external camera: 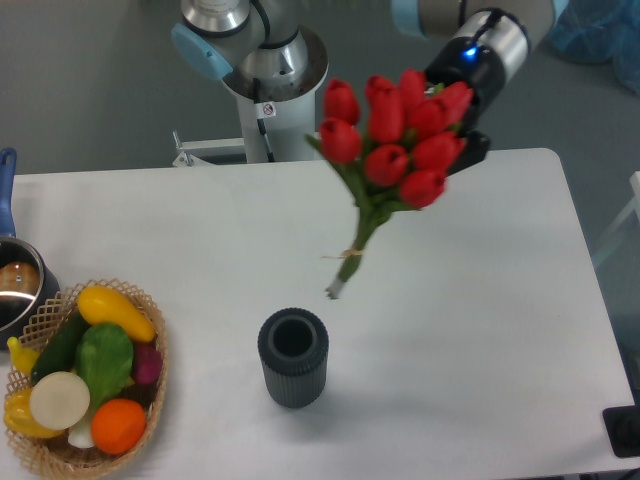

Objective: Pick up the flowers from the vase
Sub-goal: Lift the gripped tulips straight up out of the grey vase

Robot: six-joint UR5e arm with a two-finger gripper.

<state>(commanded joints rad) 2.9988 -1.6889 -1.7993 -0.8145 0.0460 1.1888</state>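
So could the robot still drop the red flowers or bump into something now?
Maybe. The gripper holds the flowers up by the buds, mostly hidden behind them, so I can't see how firm the hold is; the bunch might slip. The stems hang tilted with the tied end low, just above and to the right of the vase, so a sideways swing could clip its rim and tip it. Squeezing the buds could also crush them.
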